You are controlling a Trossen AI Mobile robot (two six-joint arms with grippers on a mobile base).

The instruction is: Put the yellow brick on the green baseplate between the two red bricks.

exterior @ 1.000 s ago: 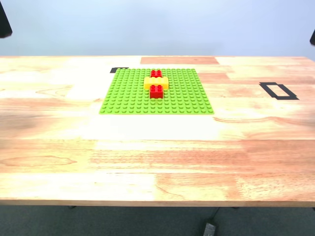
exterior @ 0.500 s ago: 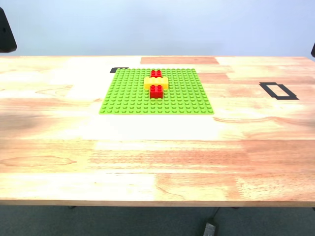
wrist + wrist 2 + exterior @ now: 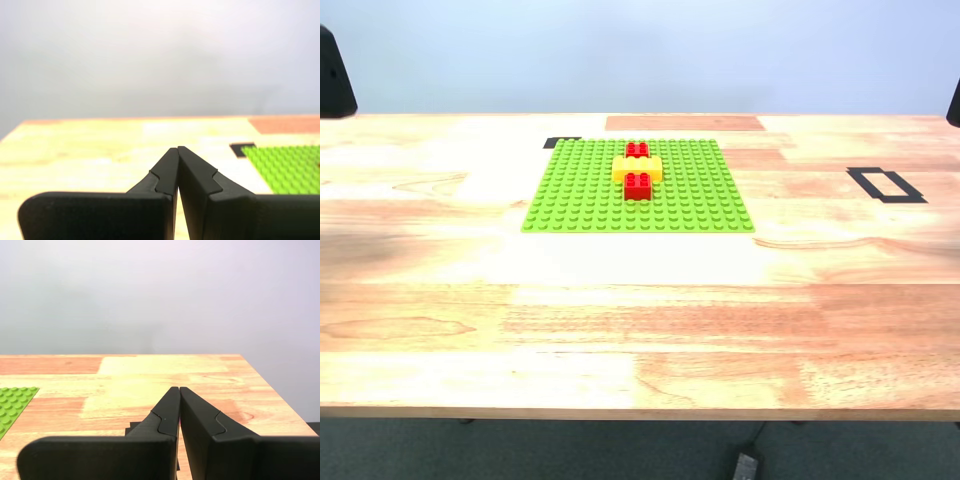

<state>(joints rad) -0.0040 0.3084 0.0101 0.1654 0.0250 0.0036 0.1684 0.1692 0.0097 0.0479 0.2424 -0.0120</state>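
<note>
honestly looks done, yellow brick (image 3: pixel 637 168) sits between the 2 red bricks (image 3: pixel 638 185) on the green baseplate (image 3: pixel 580 190), my first gripper (image 3: pixel 177 148) and my second gripper (image 3: pixel 179 388) both pinched together holding nothing, only risk is an arm sweeping low and knocking it loose

A pale wooden table (image 3: pixel 640 320) of joined planks fills the exterior view, one darker reddish plank (image 3: pixel 684 123) set at its far edge. On the table lies a black tape rectangle (image 3: pixel 886 185) — an open outline — well toward the exterior view's right. A small black tape patch (image 3: pixel 560 143) lies near the reddish plank. Below the table's near edge — a dark cable plug (image 3: pixel 744 465) on the grey floor. A plain bluish wall (image 3: pixel 640 50) stands behind the table.
</note>
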